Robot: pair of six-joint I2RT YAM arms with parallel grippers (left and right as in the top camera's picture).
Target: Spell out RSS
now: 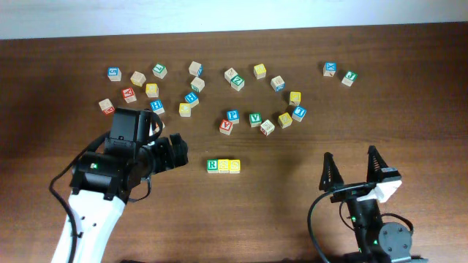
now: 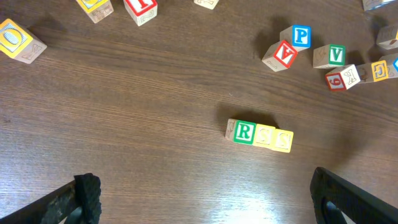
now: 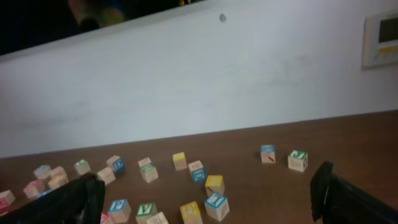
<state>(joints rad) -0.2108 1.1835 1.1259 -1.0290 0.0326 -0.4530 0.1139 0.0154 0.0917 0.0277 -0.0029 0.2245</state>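
Observation:
A green R block (image 1: 212,166) and two yellow S blocks (image 1: 229,166) lie side by side in a row on the wooden table, reading R S S. The same row shows in the left wrist view, R (image 2: 244,132) then the S blocks (image 2: 273,138). My left gripper (image 1: 175,152) is open and empty, a little left of the row; in its own view the fingers (image 2: 205,202) frame bare table below the row. My right gripper (image 1: 351,169) is open and empty, raised at the front right, well apart from the row.
Several loose letter blocks are scattered across the back of the table, among them P (image 1: 232,115), green V (image 1: 255,117) and red V (image 1: 225,126). Two blocks (image 1: 330,69) sit at the back right. A white wall (image 3: 199,81) stands behind the table.

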